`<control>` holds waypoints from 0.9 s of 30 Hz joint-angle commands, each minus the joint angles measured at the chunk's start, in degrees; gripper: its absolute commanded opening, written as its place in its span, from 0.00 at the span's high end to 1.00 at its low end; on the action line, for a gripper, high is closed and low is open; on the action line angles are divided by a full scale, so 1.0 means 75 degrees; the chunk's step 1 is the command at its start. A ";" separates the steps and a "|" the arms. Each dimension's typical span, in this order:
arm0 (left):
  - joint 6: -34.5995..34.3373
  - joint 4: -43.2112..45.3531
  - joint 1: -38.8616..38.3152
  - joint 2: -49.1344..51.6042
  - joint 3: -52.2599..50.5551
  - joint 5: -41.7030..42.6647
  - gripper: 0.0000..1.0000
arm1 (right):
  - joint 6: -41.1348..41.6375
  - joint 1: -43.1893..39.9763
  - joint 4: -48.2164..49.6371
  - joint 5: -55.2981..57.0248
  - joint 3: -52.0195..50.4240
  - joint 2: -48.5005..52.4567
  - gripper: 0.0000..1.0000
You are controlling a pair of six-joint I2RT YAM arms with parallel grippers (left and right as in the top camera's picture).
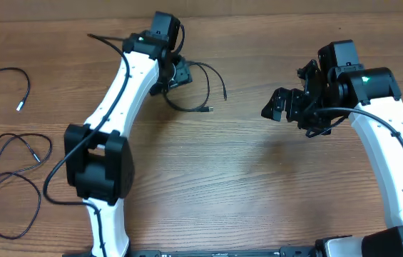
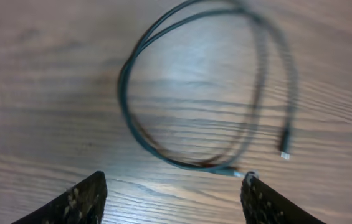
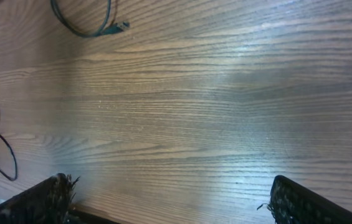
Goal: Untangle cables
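Note:
A thin black cable (image 1: 202,87) lies in a loose loop on the wooden table at top centre, with silver-tipped plugs. My left gripper (image 1: 178,73) is open and empty right beside this loop; the left wrist view shows the loop (image 2: 129,106) just ahead of the spread fingers (image 2: 172,190), one plug (image 2: 285,152) at the right. A second cable (image 1: 5,77) lies at far left, and a third, looped cable (image 1: 12,178) at lower left. My right gripper (image 1: 281,106) is open and empty above bare table, right of the loop (image 3: 88,28).
The wooden table (image 1: 258,185) fills the view. The left arm's white links (image 1: 108,121) stretch from the bottom edge up to the loop. The right arm (image 1: 386,143) stands at the right side.

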 commanded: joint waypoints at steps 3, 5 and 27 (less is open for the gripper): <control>-0.0790 -0.0029 0.0146 0.0752 0.0020 -0.0323 0.32 | -0.0003 0.0029 0.0020 0.0044 0.0079 0.0061 0.00; -0.0790 -0.0020 0.0143 0.0962 0.0020 -0.0425 0.34 | 0.0000 0.0029 0.0000 0.0044 0.0079 0.0061 0.00; -0.0793 0.0434 0.0149 0.1702 -0.0125 -0.0717 0.64 | 0.0000 0.0029 -0.0099 0.0044 0.0079 0.0061 0.00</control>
